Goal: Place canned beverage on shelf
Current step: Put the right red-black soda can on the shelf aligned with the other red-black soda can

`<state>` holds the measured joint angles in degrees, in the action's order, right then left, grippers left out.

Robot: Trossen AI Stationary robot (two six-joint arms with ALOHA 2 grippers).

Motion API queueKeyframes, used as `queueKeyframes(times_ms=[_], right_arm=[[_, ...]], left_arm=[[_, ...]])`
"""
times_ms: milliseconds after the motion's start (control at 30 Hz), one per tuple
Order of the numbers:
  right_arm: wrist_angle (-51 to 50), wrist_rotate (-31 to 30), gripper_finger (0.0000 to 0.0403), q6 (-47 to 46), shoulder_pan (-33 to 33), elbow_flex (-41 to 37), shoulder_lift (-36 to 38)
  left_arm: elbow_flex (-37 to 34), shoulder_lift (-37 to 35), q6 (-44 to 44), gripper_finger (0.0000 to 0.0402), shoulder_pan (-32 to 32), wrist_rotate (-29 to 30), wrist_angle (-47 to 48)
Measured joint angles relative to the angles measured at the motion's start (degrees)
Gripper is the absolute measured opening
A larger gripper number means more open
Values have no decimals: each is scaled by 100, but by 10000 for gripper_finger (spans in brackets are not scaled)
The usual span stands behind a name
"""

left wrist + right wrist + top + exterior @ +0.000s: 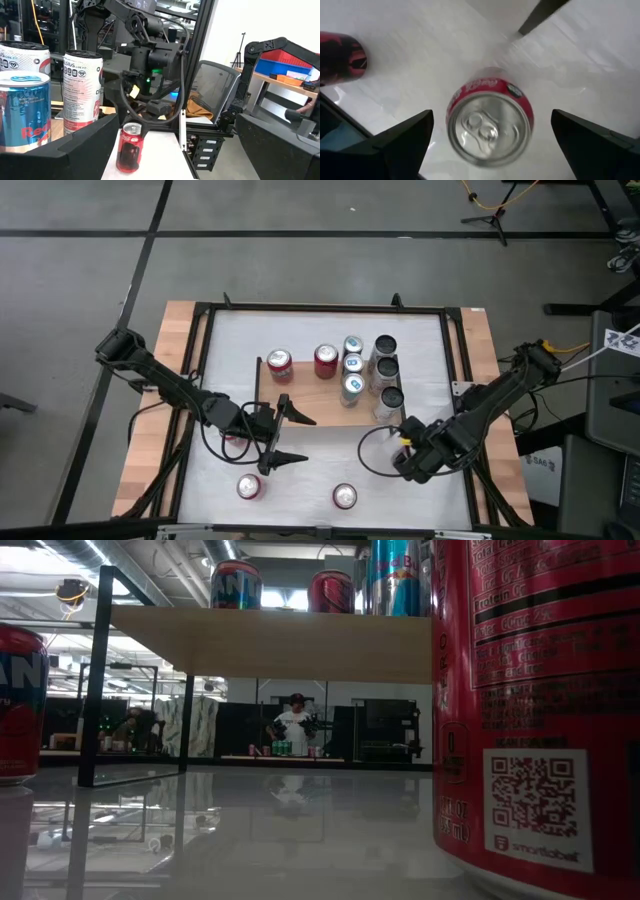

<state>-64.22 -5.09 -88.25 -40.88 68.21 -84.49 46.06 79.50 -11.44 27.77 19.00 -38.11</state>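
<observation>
Hovering my right gripper (pixel 490 145), fingers spread wide, over a red can (pixel 490 125) upright on the white table (pixel 420 340), I am centring before descending. My left gripper (pixel 285 435) is waiting open; beyond, the shelf (pixel 310 405) is carrying eight cans.

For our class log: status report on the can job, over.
Left pincer open, idle by shelf. Right pincer open, above red can on table. Shelf already holds cans.

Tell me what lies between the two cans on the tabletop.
Bare white tabletop, seen in the high view, between the left can and the right can.
</observation>
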Motion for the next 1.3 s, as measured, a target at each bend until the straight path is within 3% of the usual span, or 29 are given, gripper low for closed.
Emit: queueKeyframes(times_ms=[433, 667, 967, 1300], right_arm=[[-1454, 121, 392, 514, -5, 893, 9], [-2298, 67, 392, 609, -528, 952, 35], [-2328, -441, 392, -513, -1557, 596, 35], [-1618, -655, 392, -1660, -2109, -439, 33]], left_arm=[[0, 0, 0, 396, 2, -2, 0], [0, 0, 0, 396, 0, -1, 4], [0, -2, 0, 396, 2, 0, 7], [0, -2, 0, 396, 2, -1, 7]])
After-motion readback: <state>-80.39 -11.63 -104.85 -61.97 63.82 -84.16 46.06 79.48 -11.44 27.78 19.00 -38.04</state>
